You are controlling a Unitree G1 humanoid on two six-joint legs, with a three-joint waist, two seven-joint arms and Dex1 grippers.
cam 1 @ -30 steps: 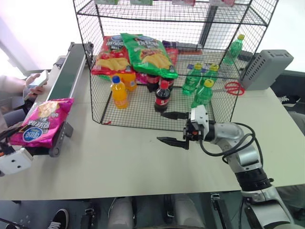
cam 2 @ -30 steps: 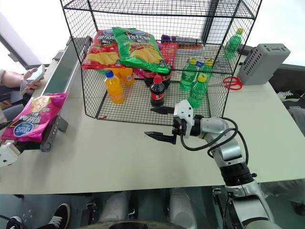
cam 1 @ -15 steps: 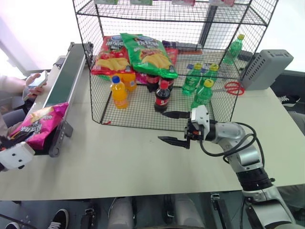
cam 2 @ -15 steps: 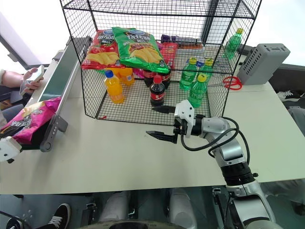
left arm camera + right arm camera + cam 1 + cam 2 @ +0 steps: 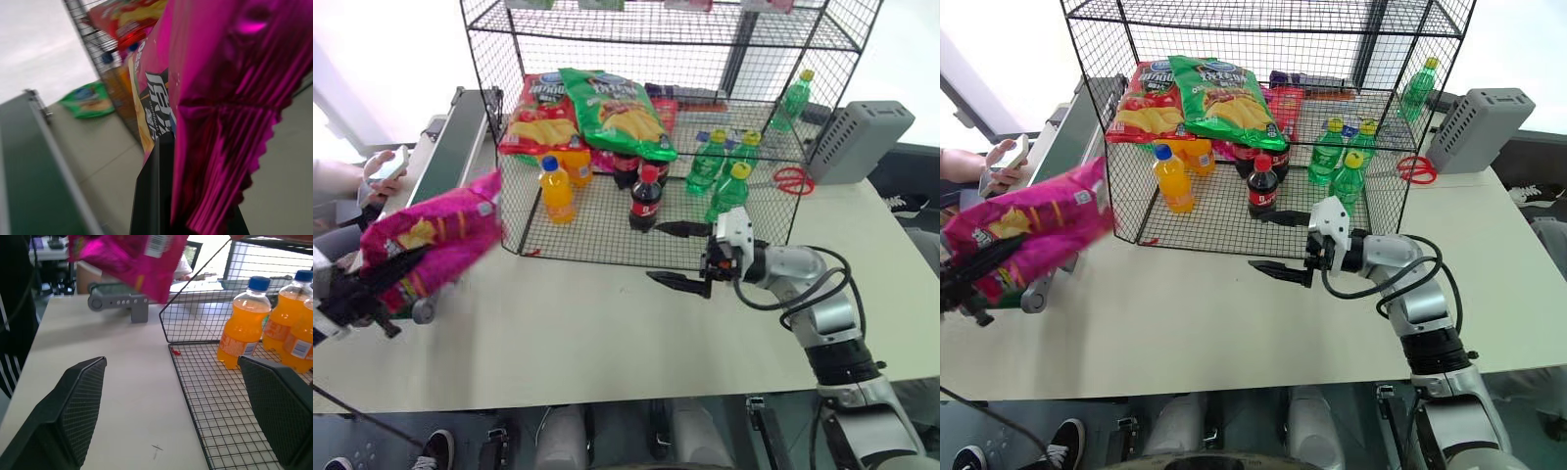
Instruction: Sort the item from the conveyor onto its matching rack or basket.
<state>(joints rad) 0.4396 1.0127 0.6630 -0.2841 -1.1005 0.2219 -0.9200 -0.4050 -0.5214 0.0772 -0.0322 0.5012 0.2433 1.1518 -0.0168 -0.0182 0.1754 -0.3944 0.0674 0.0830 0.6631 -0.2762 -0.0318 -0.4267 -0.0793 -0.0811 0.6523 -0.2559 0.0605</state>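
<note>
The left gripper (image 5: 357, 294) is clamping the pink bag (image 5: 435, 245), seemingly by its crimped edge, beside the conveyor (image 5: 450, 157). The right gripper (image 5: 680, 257) is gaping empty before the rack (image 5: 509, 147). Carrying the bag level should clear the wire.

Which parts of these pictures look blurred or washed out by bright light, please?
Left and right eye views: the pink chip bag is smeared, the rack sharp, the background at upper left blown out white. Left wrist view: the chip bag's crinkled end is soft, the conveyor blurred. Right wrist view: the right gripper frames sharp orange bottles.
</note>
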